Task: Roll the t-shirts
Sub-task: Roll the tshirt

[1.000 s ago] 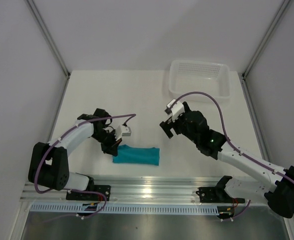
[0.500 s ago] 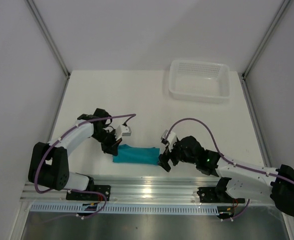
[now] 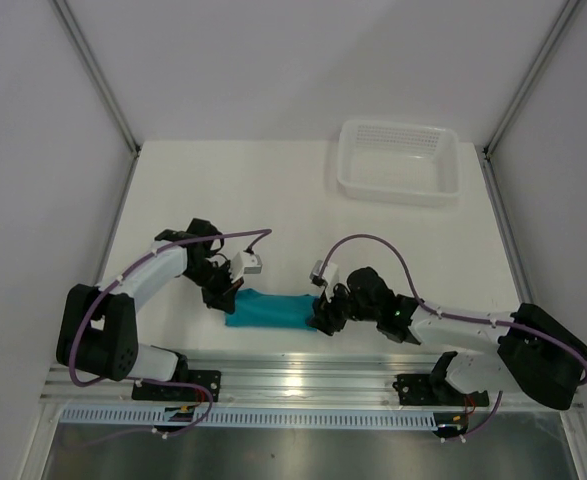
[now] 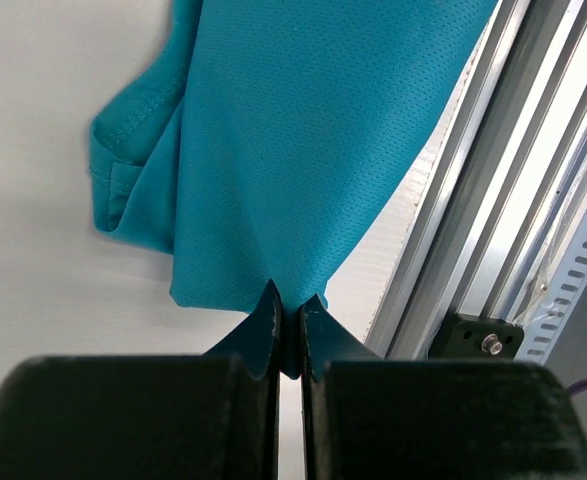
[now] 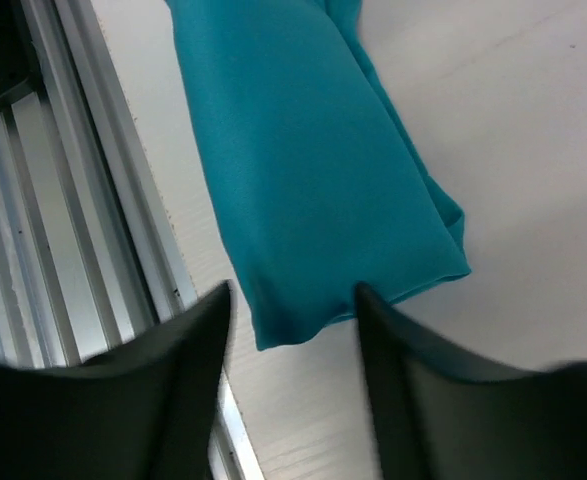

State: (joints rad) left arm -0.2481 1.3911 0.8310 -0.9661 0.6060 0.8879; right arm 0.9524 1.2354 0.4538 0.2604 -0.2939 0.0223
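The teal t-shirt (image 3: pixel 270 309) lies folded into a narrow band near the table's front edge. My left gripper (image 3: pixel 228 292) is at its left end, shut on a pinch of the fabric; in the left wrist view the cloth (image 4: pixel 283 150) runs up from the closed gripper (image 4: pixel 291 300). My right gripper (image 3: pixel 323 315) is at the shirt's right end, low on the table. In the right wrist view it (image 5: pixel 293 300) is open, its fingers astride the end of the teal band (image 5: pixel 303 170), not closed on it.
A white perforated basket (image 3: pixel 401 162) stands at the back right. The aluminium rail (image 3: pixel 303 380) runs along the table's near edge, just in front of the shirt, and also shows in both wrist views (image 5: pixel 63 210).
My right arm has swung down and to the left from mid-table to the shirt's right end. The left gripper and the shirt have stayed in place.
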